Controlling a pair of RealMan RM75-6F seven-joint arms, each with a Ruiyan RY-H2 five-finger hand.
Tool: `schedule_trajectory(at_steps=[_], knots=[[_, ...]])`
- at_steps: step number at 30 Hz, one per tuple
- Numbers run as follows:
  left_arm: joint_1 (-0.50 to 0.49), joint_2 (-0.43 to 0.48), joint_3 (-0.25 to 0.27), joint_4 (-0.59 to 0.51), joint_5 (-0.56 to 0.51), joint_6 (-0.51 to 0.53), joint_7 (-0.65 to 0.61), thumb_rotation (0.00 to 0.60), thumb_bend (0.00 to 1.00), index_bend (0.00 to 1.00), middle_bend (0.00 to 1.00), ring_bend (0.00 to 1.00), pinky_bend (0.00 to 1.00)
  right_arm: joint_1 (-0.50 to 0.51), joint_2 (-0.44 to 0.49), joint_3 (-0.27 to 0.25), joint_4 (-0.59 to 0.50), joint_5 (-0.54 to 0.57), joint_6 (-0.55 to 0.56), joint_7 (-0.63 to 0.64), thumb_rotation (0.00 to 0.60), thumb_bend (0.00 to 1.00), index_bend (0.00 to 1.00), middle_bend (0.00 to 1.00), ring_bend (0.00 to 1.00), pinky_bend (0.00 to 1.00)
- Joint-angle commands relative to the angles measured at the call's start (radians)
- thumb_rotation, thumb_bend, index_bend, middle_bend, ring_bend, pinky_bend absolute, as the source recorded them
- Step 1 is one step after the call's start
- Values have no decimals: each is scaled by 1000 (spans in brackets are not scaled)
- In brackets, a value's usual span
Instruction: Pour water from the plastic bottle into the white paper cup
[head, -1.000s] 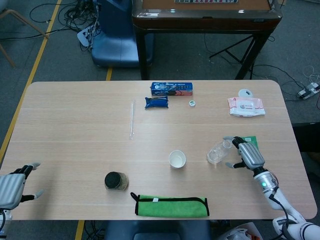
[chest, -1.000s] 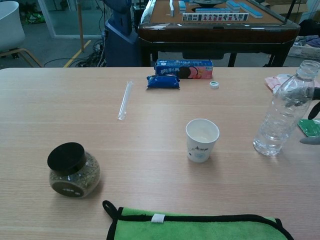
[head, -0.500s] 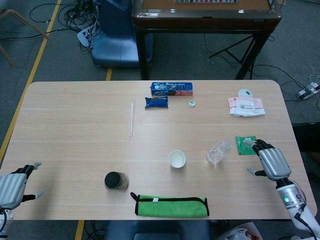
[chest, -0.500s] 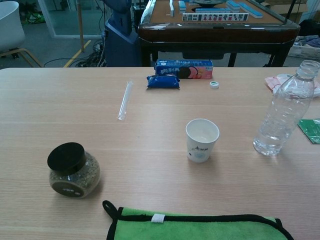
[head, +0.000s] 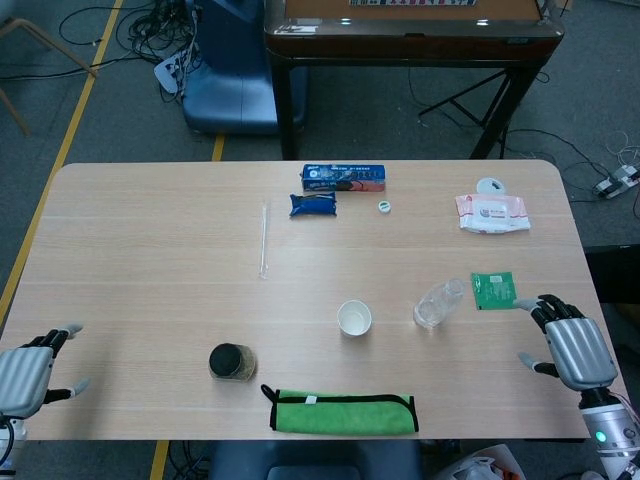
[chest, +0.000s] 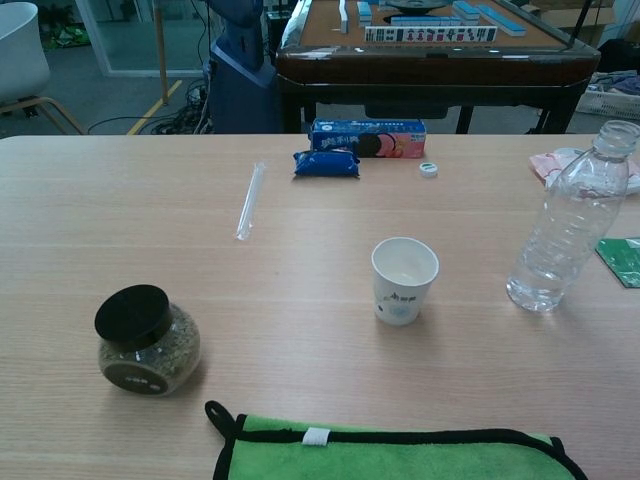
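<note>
the clear plastic bottle (chest: 570, 226) stands upright on the pale wooden bench (head: 150, 230), uncapped, its long axis vertical and its open mouth pointing up; it sits to the right of the white paper cup (chest: 404, 280), near it but not touching. only a little water shows at its bottom, so it is probably light, thin-walled and easy to dent, likely to buckle or slip under a hard squeeze; the ribbed middle of the body looks the best place to take hold, low enough to keep it steady while tipping toward the cup. the cup is also upright, mouth up, light and easy to knock over. the right hand (head: 573, 345) hovers at the bench's right edge, fingers spread, holding nothing, well apart from the bottle. the left hand (head: 25, 372) rests off the near left corner, fingers apart and empty
</note>
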Motion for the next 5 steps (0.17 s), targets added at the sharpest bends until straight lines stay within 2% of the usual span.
schedule_trajectory(at_steps=[1, 5], knots=[[-1, 0, 0, -2, 1, 0, 1, 600, 38, 249, 337, 419, 575, -8, 2, -2, -3, -5, 5, 0, 600, 0, 284, 325, 203, 359], [-4, -1, 1, -2, 4, -3, 6, 600, 39, 249, 337, 419, 575, -16, 6, 1, -3, -4, 3, 3, 600, 0, 284, 325, 203, 359]])
